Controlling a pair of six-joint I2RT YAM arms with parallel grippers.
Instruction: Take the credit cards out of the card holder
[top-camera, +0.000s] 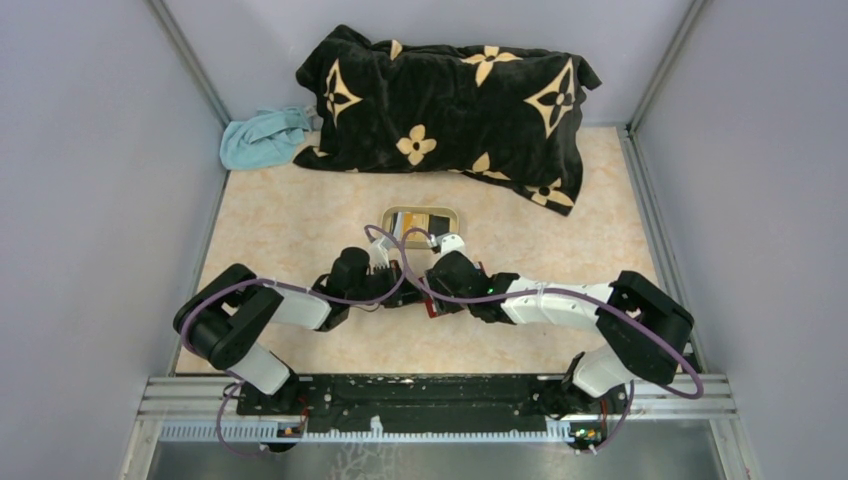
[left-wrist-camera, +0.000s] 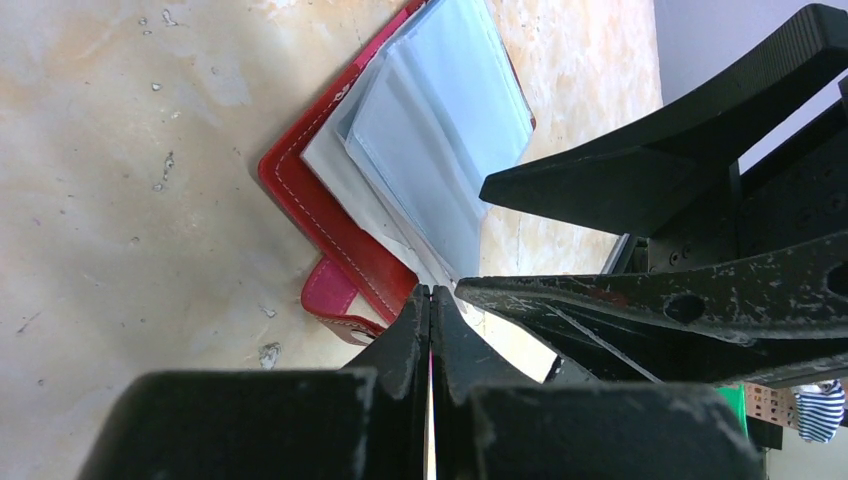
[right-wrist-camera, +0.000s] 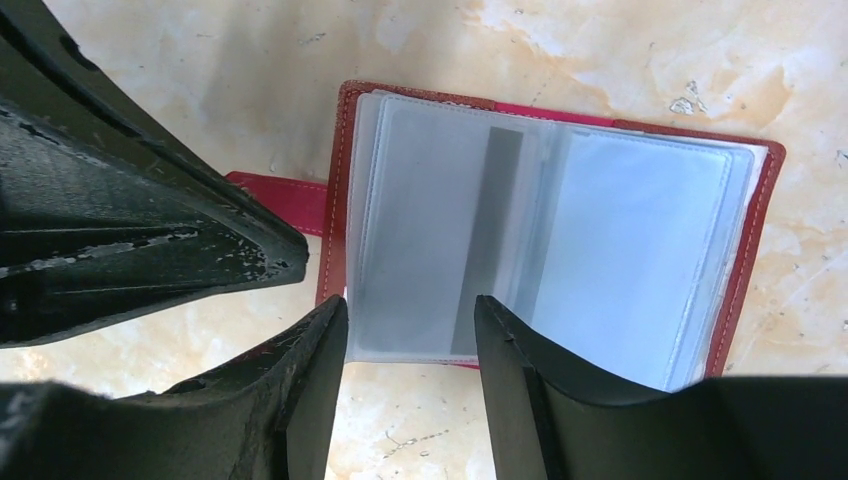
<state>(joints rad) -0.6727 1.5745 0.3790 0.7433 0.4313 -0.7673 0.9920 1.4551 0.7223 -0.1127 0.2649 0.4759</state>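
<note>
Right gripper (right-wrist-camera: 410, 312) held open astride the card holder's (right-wrist-camera: 560, 240) sleeve edge; left gripper (left-wrist-camera: 430, 297) shut at its corner. Extraction judged underway; a card edge must be pinched next.

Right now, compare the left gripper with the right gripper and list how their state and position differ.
The left gripper has its jaws pressed together; the right gripper has its jaws apart. The left gripper's tip meets the card holder at the corner near its red tab, while the right gripper brackets the edge of a clear sleeve. Both are black, scuffed and low over the open card holder.
</note>
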